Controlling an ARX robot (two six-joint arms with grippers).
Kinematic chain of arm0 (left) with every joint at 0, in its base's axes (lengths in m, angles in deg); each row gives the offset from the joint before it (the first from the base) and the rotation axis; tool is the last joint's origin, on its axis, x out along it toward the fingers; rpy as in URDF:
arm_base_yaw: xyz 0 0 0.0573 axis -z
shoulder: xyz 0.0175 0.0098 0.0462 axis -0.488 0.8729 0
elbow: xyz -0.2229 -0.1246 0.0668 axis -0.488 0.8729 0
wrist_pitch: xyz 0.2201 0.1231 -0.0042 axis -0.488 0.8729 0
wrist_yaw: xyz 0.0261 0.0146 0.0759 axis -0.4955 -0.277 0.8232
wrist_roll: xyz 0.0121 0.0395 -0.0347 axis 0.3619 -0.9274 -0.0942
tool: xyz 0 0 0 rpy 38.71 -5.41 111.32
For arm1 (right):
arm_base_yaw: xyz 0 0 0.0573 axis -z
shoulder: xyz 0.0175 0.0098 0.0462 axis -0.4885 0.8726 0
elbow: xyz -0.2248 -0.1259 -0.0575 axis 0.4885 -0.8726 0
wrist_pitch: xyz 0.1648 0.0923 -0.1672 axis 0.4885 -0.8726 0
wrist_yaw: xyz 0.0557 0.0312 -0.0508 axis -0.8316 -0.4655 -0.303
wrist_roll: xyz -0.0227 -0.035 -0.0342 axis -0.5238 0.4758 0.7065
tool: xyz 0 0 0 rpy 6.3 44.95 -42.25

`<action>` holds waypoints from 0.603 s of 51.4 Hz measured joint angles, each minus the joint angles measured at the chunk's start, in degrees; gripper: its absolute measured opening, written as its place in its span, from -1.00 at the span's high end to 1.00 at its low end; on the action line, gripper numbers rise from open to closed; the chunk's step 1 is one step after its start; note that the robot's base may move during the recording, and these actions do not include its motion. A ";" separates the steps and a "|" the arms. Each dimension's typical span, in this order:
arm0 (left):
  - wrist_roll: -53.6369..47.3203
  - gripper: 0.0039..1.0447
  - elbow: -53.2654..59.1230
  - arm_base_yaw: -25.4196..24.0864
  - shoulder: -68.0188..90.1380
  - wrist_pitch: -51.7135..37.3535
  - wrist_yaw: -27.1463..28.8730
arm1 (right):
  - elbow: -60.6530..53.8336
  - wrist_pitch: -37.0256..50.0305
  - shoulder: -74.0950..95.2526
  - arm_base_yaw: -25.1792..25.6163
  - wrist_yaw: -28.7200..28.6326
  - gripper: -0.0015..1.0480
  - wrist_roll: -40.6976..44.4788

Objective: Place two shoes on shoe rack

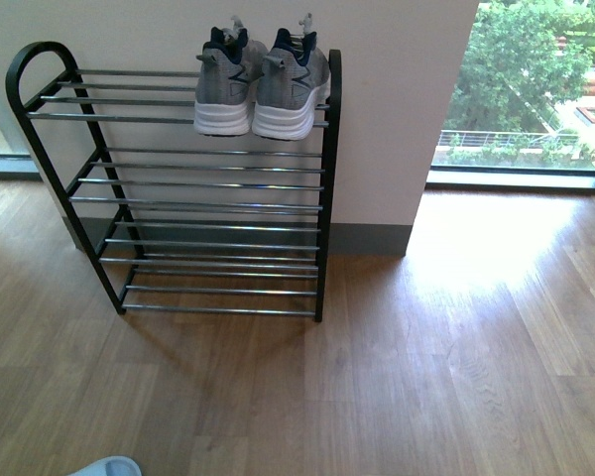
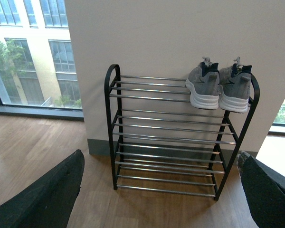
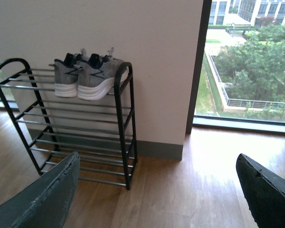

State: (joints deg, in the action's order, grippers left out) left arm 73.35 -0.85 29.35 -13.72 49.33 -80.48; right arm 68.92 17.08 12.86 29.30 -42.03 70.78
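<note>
The left shoe (image 1: 224,94) and the right shoe (image 1: 290,94) stand close side by side on the top tier of the shoe rack (image 1: 328,198), at its right end, heels to the near side, toes to the wall (image 1: 397,99); the rack stands on the wooden floor (image 1: 426,347) against that wall; the left gripper (image 2: 160,154) has its jaws spread wide, holding nothing; the right gripper (image 3: 157,156) gapes empty too; both hang well apart from the rack.
</note>
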 joint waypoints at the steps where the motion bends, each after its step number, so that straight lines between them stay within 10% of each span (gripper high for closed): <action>1: 0.00 -0.83 0.00 0.00 0.00 0.00 0.02 | 0.00 0.00 0.00 0.00 -0.07 -0.82 0.00; 31: 0.00 -0.83 0.00 0.00 0.00 -0.02 0.04 | 0.00 0.00 -0.02 -0.02 -0.09 -0.82 0.00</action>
State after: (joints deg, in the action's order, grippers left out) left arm 73.35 -0.85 29.35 -13.72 49.30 -80.43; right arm 68.92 17.08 12.84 29.27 -42.12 70.78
